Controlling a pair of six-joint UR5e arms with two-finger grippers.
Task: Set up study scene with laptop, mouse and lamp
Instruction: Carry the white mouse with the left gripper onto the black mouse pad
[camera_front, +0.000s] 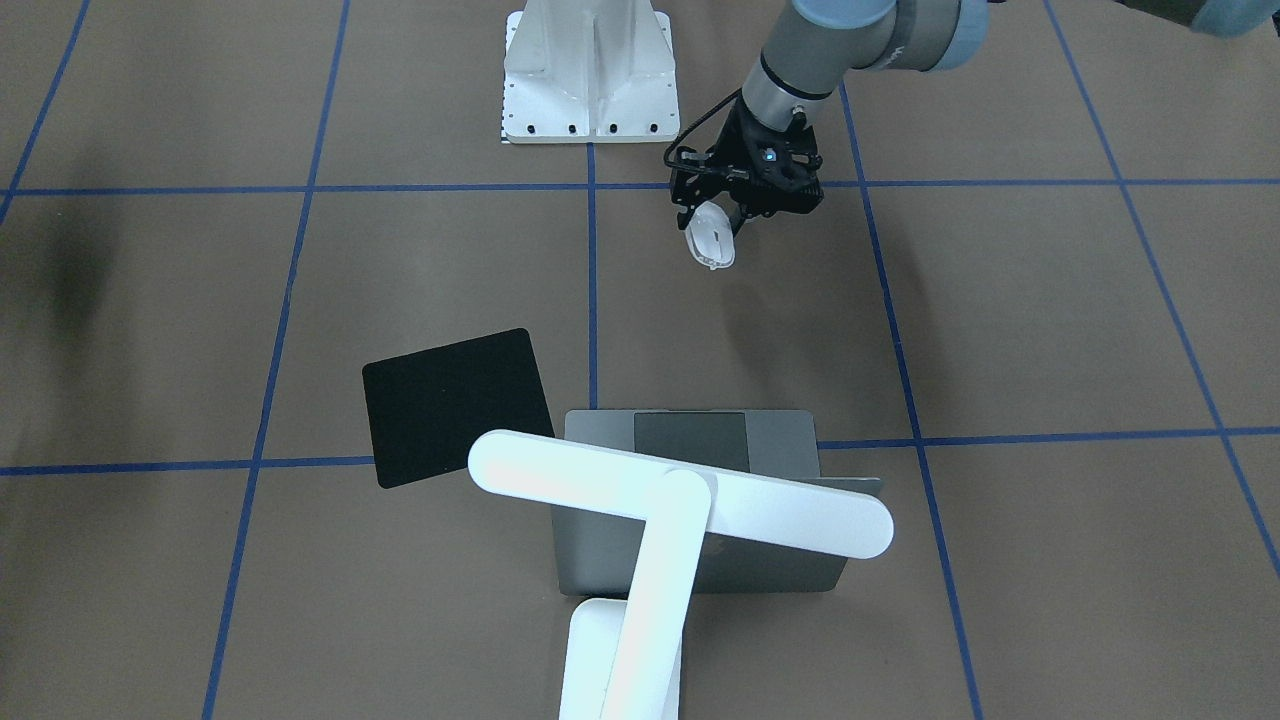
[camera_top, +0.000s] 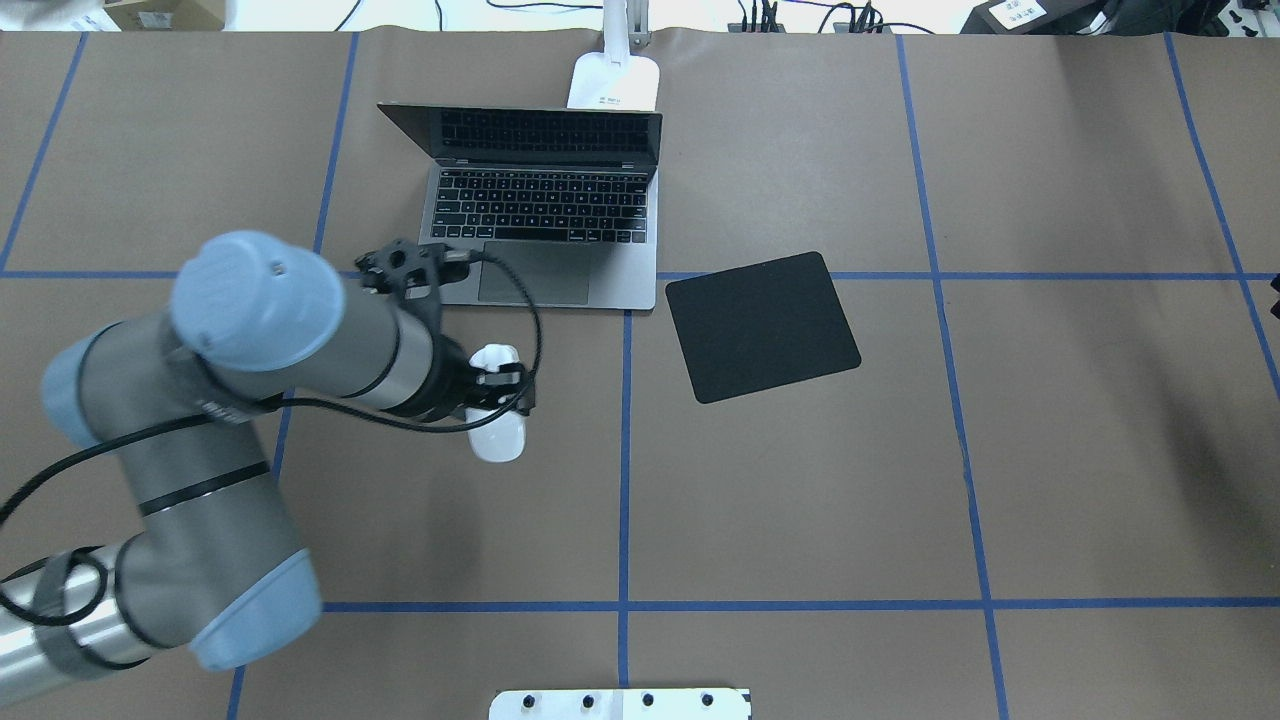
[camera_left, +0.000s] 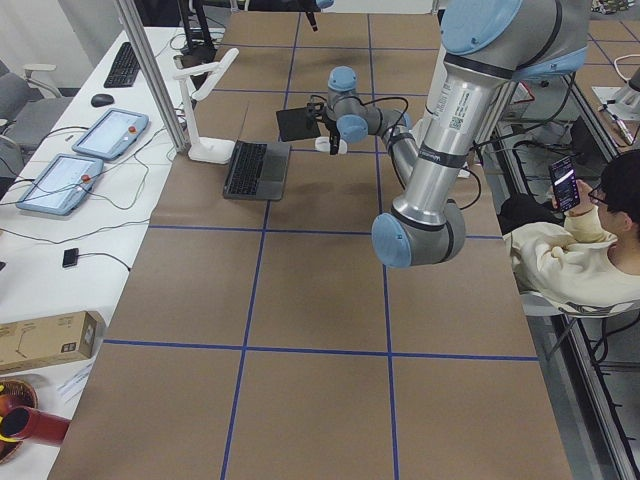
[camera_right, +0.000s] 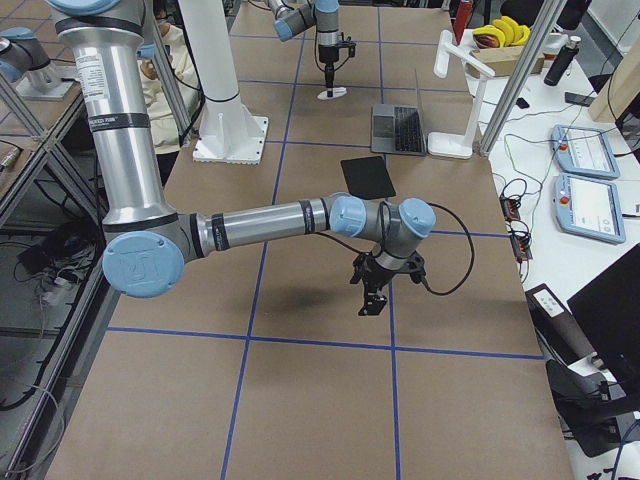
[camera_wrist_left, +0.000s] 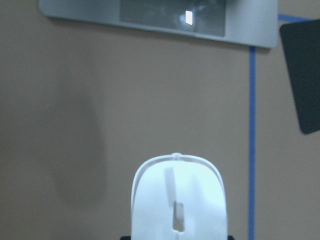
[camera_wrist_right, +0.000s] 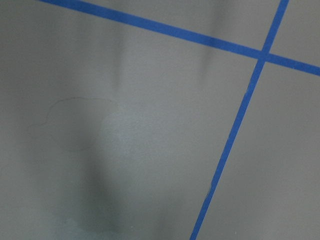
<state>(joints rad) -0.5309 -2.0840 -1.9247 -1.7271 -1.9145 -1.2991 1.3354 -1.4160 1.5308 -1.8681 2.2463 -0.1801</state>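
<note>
My left gripper (camera_top: 500, 385) is shut on the white mouse (camera_top: 497, 412), holding it by its sides in front of the laptop's near-left corner; the mouse (camera_front: 712, 240) seems to hang a little above the table. The left wrist view shows the mouse (camera_wrist_left: 178, 200) between the jaws. The grey laptop (camera_top: 545, 225) stands open at the far middle, its trackpad (camera_front: 690, 438) facing the robot. Behind it stands the white lamp (camera_front: 680, 492), whose base (camera_top: 615, 82) is at the table's far edge. My right gripper (camera_right: 372, 293) hovers low over bare table; I cannot tell if it is open or shut.
A black square mouse pad (camera_top: 762, 325) lies to the right of the laptop, turned slightly. The white ribbed pedestal (camera_front: 590, 75) stands at the robot's side of the table. A seated person (camera_left: 590, 250) with a phone is beside the table.
</note>
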